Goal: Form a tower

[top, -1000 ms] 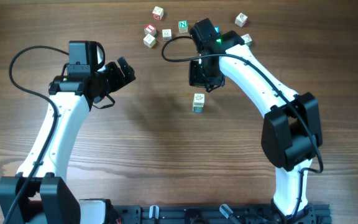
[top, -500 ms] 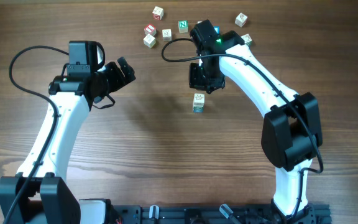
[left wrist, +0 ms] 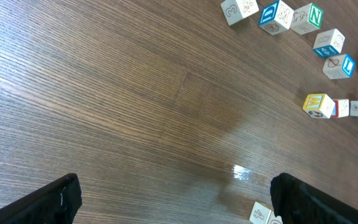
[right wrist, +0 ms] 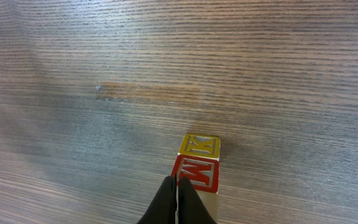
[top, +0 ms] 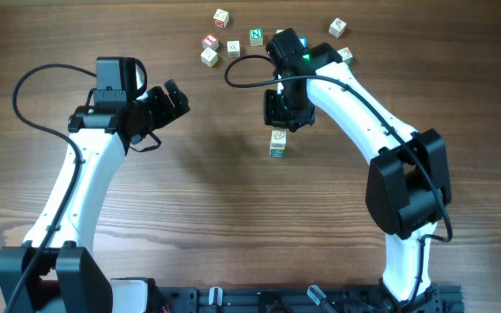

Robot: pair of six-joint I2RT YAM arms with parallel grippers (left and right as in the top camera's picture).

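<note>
A short tower stands just ahead of the right tool, clenched empty. Beyond it, cubes lie unstacked; the left tool gapes.

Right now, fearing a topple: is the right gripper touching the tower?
Cannot tell: in the right wrist view the shut right gripper overlaps the tower; no clear gap shows.

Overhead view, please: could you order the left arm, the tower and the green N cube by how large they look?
1. left arm, by far the largest.
2. tower, top and one side showing.
3. green N cube, smaller; the tower's top is nearer the camera, so that gap is unsure.
</note>
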